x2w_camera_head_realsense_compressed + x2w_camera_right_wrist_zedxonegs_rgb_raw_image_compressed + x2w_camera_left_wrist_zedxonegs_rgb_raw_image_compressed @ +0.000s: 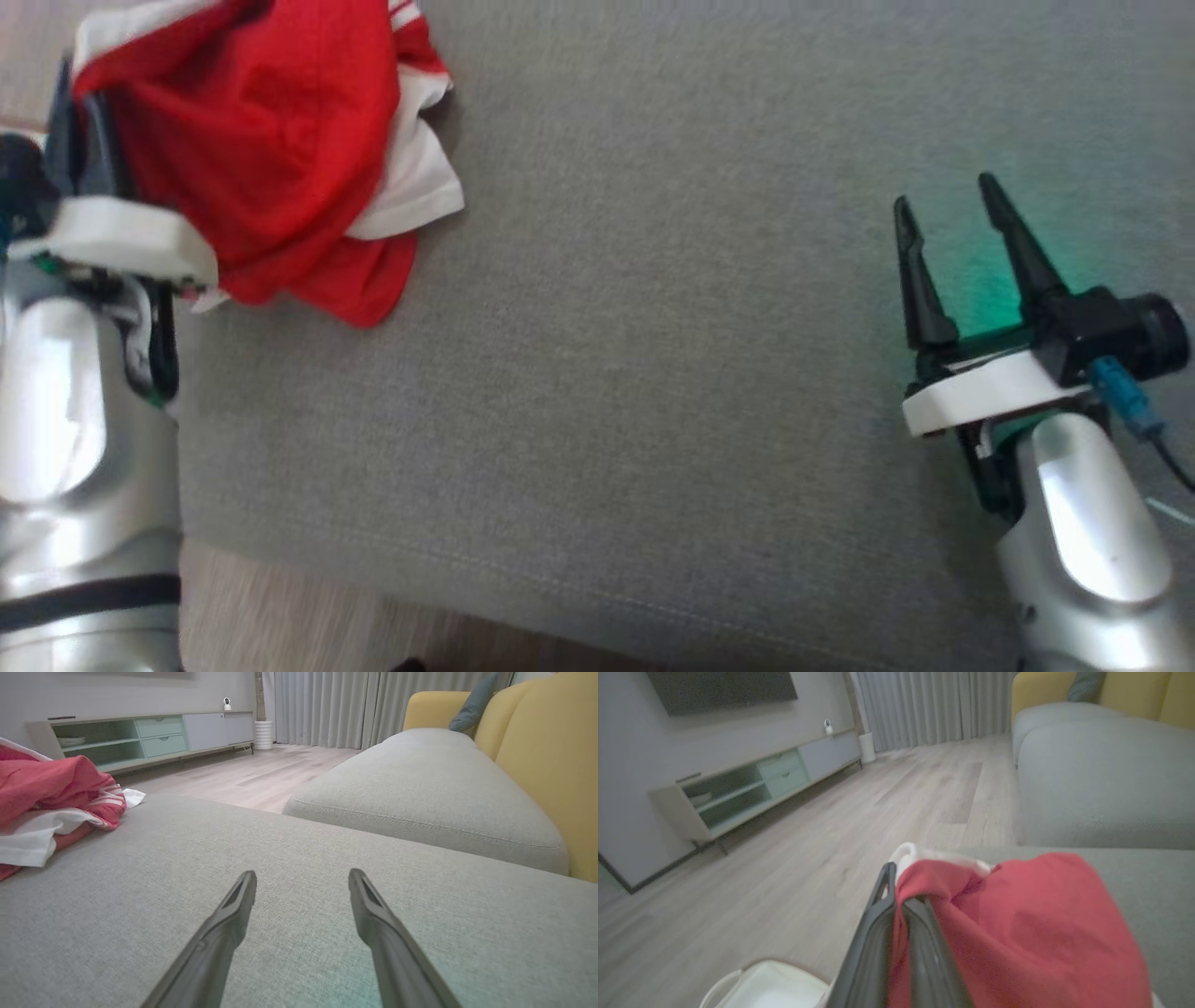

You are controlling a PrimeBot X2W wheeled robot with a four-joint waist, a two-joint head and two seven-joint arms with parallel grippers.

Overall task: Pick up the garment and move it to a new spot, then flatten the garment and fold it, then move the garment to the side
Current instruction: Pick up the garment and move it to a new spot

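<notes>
The garment (271, 140) is a red and white sports shirt, bunched at the far left of the grey cushion (653, 373). It drapes over my left gripper, and only the fingertips are partly hidden under the cloth in the head view. In the left wrist view my left gripper (902, 884) is shut on a fold of the garment (1017, 933), with red cloth pinched between the dark fingers. My right gripper (945, 194) hovers open over bare cushion at the right, far from the shirt. In the right wrist view the right gripper (302, 874) holds nothing, and the garment (42, 793) lies at the left edge.
Wooden floor (280, 597) runs along the cushion's near and left edges. A white basket (770, 984) sits on the floor below the left gripper. A second grey seat (430, 793) and a yellow sofa back (537, 751) lie beyond. A low TV cabinet (140, 737) stands by the wall.
</notes>
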